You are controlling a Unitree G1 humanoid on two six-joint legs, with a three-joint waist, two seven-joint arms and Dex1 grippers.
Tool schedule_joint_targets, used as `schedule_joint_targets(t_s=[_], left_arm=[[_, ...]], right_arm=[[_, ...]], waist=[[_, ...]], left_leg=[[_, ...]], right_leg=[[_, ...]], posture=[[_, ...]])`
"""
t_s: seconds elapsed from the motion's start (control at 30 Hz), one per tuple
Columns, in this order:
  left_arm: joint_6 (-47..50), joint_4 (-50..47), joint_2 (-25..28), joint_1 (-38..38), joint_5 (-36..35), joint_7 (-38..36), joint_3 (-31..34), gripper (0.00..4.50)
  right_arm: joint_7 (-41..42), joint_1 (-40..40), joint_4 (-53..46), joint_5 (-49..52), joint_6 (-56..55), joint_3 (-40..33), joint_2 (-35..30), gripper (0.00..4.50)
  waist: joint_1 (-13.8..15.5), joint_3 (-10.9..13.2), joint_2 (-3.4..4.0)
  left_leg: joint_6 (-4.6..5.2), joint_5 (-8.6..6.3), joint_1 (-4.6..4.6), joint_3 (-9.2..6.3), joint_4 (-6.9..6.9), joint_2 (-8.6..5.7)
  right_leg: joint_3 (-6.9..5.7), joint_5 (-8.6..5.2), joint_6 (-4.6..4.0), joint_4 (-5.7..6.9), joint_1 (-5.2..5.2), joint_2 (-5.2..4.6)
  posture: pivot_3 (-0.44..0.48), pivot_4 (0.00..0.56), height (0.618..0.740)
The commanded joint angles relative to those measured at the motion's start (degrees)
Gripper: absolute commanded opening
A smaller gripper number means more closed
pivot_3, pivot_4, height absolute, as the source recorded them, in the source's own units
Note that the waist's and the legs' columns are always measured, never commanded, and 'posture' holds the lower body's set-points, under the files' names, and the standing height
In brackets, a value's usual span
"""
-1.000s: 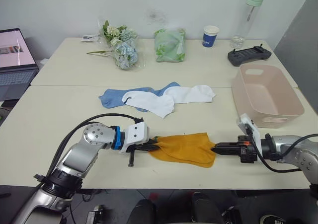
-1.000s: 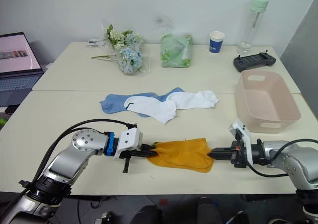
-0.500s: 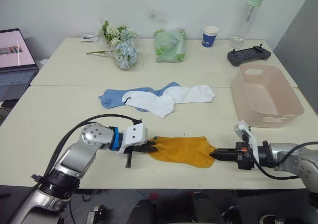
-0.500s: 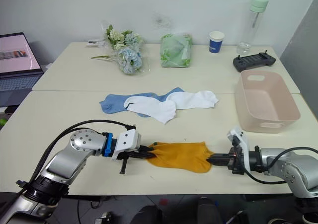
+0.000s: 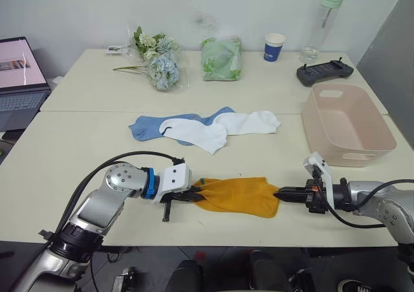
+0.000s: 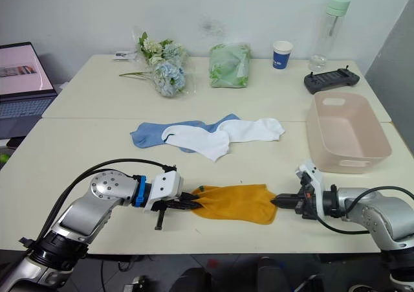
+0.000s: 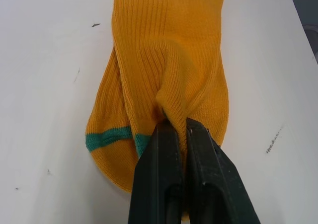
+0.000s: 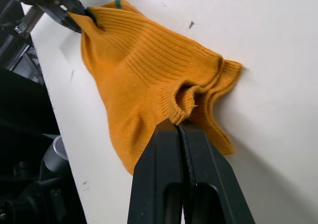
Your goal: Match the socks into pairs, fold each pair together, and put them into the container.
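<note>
The left hand point(image 5: 194, 197) and right hand point(image 5: 279, 193) are each pinching an opposite end of the stacked mustard-yellow socks point(image 5: 238, 195), which are lying on the tabletop point(image 5: 77, 156) just nearer than the white socks point(image 5: 213, 128).

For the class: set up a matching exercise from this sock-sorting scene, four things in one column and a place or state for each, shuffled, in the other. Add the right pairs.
Things
1. mustard socks
2. pink container
3. white socks
4. paper cup

Places or states
A. lying mid-table, overlapping the blue socks
B. at the table's far edge, near the bottle
C. pinched at both ends by the left gripper and right gripper
D. holds no socks, on the robot's right

Pairs: 1-C, 2-D, 3-A, 4-B
</note>
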Motion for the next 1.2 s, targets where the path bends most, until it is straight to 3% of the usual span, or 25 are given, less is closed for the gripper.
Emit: schedule_joint_targets(t_s=[0.03, 0.37, 0.5, 0.67, 0.73, 1.0, 1.07, 1.2], left_arm=[[0.3, -2.3, 0.2, 0.1, -1.2, -0.2, 1.0, 0.02], [0.9, -2.9, 0.8, 0.5, -1.8, -1.0, 0.7, 0.02], [2.2, -3.7, 1.3, 1.0, -3.2, -1.7, 1.4, 1.03], [5.4, -2.5, 4.1, -0.1, -4.1, -2.3, 3.2, 2.52], [5.9, -2.3, 5.5, -0.1, -5.7, -3.3, 4.9, 2.55], [11.0, -2.7, 3.5, -1.7, -13.6, -0.8, 12.3, 2.55], [11.5, -3.7, 0.9, -2.6, -14.7, 1.2, 12.3, 2.37], [9.6, -7.8, -5.0, -1.1, -13.2, 4.4, 7.9, 1.31]], right_arm=[[1.1, -0.9, -0.4, 0.4, -0.8, -0.6, -0.3, 0.00], [1.6, -0.1, -0.9, 0.5, -0.4, -0.5, -0.5, 0.00], [1.7, -0.4, 0.4, -0.4, -1.7, -1.2, -0.9, 0.98], [2.0, -2.6, 2.7, -0.9, -2.9, -3.2, -2.0, 2.68], [2.4, -3.7, 3.2, -0.2, -2.7, -4.3, -2.7, 3.34], [2.7, -6.5, -2.3, 0.5, -5.7, -5.1, -1.8, 3.34], [2.8, -6.0, -4.8, -2.9, -10.6, -2.2, -1.1, 2.94], [2.9, -4.2, -8.4, -16.3, -26.5, 8.8, 1.2, 1.63]], waist=[[0.0, 0.0, 0.00], [0.0, 0.0, 0.00], [0.0, 0.0, 0.00], [0.0, 0.0, 0.00], [-0.1, 0.0, 0.00], [0.0, 0.0, 0.01], [0.0, 0.0, 0.02], [0.0, 0.0, -0.02]], left_leg=[[0.00, 0.00, 0.00, 0.00, 0.00, 0.00], [0.00, 0.00, 0.00, 0.00, 0.00, 0.00], [0.00, 0.00, 0.00, 0.00, 0.00, 0.00], [0.00, 0.00, 0.01, 0.00, 0.00, -0.01], [0.01, 0.00, 0.02, 0.00, 0.00, 0.02], [0.00, 0.00, 0.00, -0.01, 0.00, 0.04], [0.00, 0.00, -0.01, -0.01, 0.00, 0.03], [-0.01, 0.01, -0.01, -0.01, 0.01, 0.03]], right_leg=[[0.01, 0.00, 0.00, 0.00, 0.00, 0.00], [0.00, 0.00, 0.00, 0.01, 0.00, 0.00], [0.00, 0.00, 0.00, 0.01, 0.00, 0.00], [0.00, 0.00, 0.00, 0.03, 0.00, 0.00], [-0.01, 0.00, 0.00, 0.04, 0.00, 0.03], [-0.02, 0.00, 0.00, 0.01, -0.01, 0.03], [-0.02, 0.00, 0.00, 0.01, -0.01, 0.03], [-0.01, 0.00, 0.01, -0.02, 0.00, 0.02]], posture=[[0.000, 0.150, 0.740], [0.000, 0.150, 0.740], [0.000, 0.150, 0.740], [0.000, 0.150, 0.740], [0.000, 0.150, 0.740], [0.000, 0.150, 0.740], [0.000, 0.150, 0.740], [0.000, 0.150, 0.740]])
